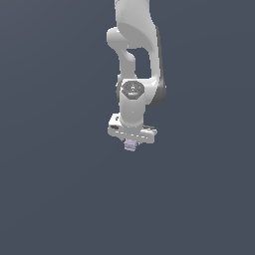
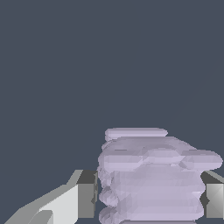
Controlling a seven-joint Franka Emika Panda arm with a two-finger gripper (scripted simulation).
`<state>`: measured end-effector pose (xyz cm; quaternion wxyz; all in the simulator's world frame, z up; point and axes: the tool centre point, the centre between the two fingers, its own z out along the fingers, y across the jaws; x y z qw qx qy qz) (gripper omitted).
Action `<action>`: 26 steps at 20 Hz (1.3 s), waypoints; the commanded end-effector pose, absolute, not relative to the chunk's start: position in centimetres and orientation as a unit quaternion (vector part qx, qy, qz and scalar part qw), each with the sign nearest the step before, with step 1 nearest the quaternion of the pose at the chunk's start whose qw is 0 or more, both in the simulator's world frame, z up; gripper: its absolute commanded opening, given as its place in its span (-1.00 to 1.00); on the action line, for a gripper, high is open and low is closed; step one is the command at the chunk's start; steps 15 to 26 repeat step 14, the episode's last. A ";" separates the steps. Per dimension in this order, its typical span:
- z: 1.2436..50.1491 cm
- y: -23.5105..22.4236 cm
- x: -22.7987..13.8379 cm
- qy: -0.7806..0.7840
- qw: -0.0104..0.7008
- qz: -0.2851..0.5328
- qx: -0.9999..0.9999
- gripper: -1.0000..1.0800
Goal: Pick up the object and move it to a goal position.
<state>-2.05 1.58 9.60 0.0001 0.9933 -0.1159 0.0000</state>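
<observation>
- The object [image 1: 130, 145], a pale lavender ridged lump, is seen directly beneath the gripper [image 1: 131, 143], protruding just below the white gripper body
- In the wrist view the object [image 2: 151, 175] is pressed between the two fingers [image 2: 85, 194], one on each side, so the gripper [image 2: 148, 199] is judged to be closed on the object
- A grip across the ridged sides is presumably chosen so that the lump is kept from slipping while it is carried
- Around the object only a uniform dark grey surface is seen; whether the object is lifted clear of it cannot be told
- No goal marker is shown in either view
- Nothing is seen near the object that would stand in the way
</observation>
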 end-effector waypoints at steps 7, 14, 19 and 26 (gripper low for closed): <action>14.5 2.9 -0.7 -0.116 0.000 0.000 0.993 -1.00; 15.4 3.2 -0.3 -0.116 0.000 0.000 0.993 -1.00; 15.4 3.2 -0.3 -0.116 0.000 0.000 0.993 -1.00; 15.4 3.2 -0.3 -0.116 0.000 0.000 0.993 -1.00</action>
